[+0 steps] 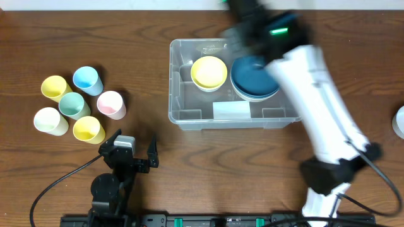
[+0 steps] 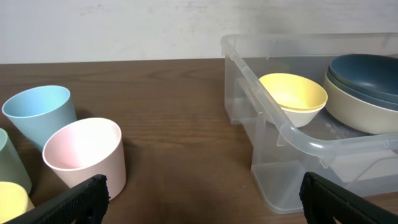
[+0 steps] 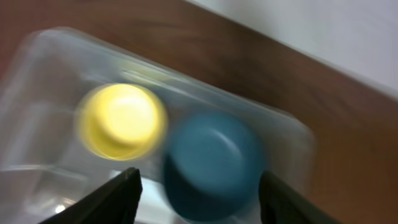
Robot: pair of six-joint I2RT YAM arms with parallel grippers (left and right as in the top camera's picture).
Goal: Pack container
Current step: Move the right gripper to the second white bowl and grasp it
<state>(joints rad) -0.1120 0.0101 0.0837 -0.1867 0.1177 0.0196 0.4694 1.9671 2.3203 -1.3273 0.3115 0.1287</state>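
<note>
Overhead puts the container (image 1: 189, 116) at centre with a yellow bowl (image 1: 209, 72) and a blue bowl (image 1: 252, 82) inside, so move your right gripper (image 3: 200, 180), fingers apart and empty at 1 o'clock, to the right, minding the cups (image 1: 74, 104) at 9 o'clock near the wide-spread left gripper (image 1: 134, 142).

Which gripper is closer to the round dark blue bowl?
Right. The right gripper hovers above the round dark blue bowl in the clear plastic bin; the left gripper sits outside it, near the pastel plastic cups.
</note>
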